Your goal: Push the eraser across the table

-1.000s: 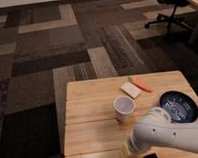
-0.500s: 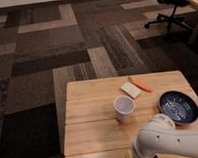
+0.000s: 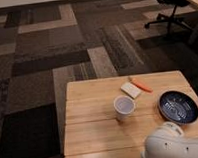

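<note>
The light wood table [image 3: 88, 101] fills the lower right of the camera view. The black eraser does not show; it is hidden or out of view. A white rounded part of my arm [image 3: 171, 146] covers the table's near right corner. My gripper is not in view; it lies below the frame's bottom edge or behind the arm.
A translucent cup [image 3: 124, 107] stands mid-table. A small white block [image 3: 130, 89] and an orange stick [image 3: 141, 85] lie at the far edge. A dark blue bowl [image 3: 178, 107] sits at the right. Patterned carpet surrounds the table; an office chair [image 3: 171, 4] stands far right.
My arm has drawn back toward the bottom right corner, uncovering the whole dark bowl. The cup, block and stick have not moved.
</note>
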Tool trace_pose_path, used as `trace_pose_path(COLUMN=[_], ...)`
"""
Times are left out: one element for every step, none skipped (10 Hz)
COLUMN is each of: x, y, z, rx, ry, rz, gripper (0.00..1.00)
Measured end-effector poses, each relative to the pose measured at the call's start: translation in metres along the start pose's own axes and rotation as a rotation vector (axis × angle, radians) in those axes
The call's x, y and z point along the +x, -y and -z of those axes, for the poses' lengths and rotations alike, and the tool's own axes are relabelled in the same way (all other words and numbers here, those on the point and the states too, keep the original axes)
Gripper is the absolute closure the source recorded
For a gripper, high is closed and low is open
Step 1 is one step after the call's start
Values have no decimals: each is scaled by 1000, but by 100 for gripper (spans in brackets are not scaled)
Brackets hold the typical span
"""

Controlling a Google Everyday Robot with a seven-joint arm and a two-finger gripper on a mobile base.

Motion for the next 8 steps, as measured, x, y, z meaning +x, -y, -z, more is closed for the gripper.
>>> trace_pose_path(x=[3,2,0,-10,-16,-22,-24,-24], y=[3,4,5,2,-1,-3,-4,-4], z=[2,7,13,31,45,58,62,62], rx=[4,8,10,16,23,35,42,42], ry=[-6,1,8,31,46,57,58,59], rz=[-7,-13,-14,-3,15,32,41,41], gripper=[35,35,35,35,35,35,35,35])
